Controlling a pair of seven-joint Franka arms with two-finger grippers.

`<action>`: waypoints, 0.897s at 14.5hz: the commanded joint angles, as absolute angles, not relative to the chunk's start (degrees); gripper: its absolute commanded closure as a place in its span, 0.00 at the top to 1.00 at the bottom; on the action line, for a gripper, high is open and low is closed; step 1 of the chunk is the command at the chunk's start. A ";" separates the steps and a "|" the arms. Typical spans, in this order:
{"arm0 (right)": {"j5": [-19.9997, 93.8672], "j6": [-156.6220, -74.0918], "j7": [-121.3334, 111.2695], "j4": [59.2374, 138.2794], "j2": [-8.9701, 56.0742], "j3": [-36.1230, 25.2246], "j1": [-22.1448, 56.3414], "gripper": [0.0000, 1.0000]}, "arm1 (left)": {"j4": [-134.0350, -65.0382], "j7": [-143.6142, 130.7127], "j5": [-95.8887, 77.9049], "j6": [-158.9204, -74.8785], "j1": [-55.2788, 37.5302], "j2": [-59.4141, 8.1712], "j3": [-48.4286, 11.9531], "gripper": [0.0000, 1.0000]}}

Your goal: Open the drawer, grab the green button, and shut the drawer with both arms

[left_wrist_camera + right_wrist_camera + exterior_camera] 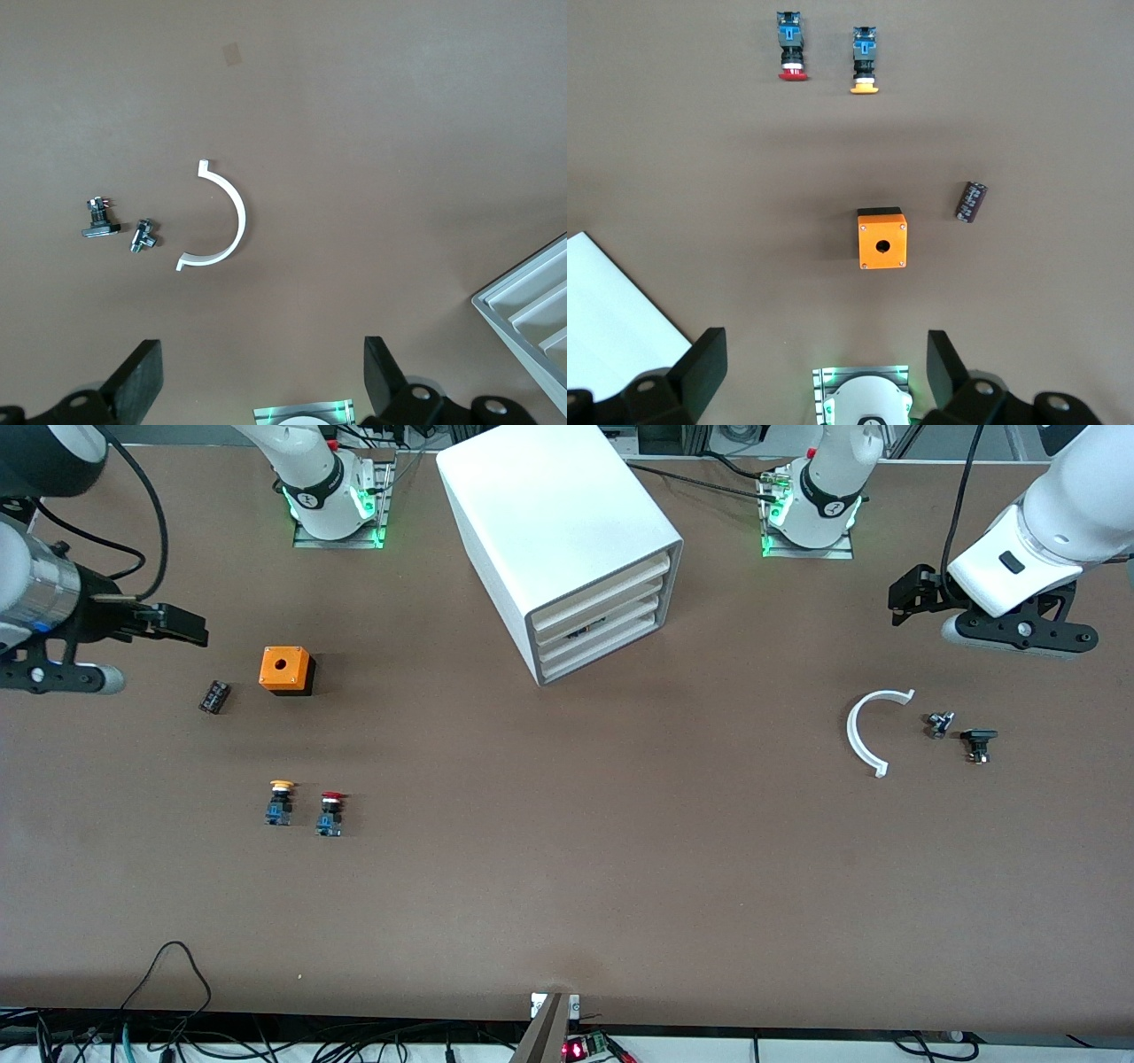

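The white cabinet stands at the robots' side of the table, mid-way between the two bases. Its four tray drawers look pushed in; the lower ones show plain white fronts. A corner of the drawer fronts shows in the left wrist view. The green-capped button is hidden. My left gripper hangs open and empty over the left arm's end of the table, its fingers wide apart. My right gripper hangs open and empty over the right arm's end, its fingers wide apart.
At the right arm's end lie an orange box, a dark cylinder, a yellow-capped button and a red-capped button. At the left arm's end lie a white curved piece and two small dark parts.
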State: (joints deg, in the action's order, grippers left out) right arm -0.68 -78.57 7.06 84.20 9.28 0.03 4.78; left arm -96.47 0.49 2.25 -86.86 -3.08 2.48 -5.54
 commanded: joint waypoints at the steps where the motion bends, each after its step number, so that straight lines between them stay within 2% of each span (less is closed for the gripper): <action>1: -0.26 -80.42 8.00 85.16 11.33 0.09 4.75 1.00 | -94.39 0.97 1.85 -85.61 -2.72 1.41 -5.63 1.00; 13: 3.52 -89.73 8.17 82.97 14.94 -0.09 5.36 1.00 | -94.31 0.09 1.76 -85.08 -2.64 1.58 -5.63 1.00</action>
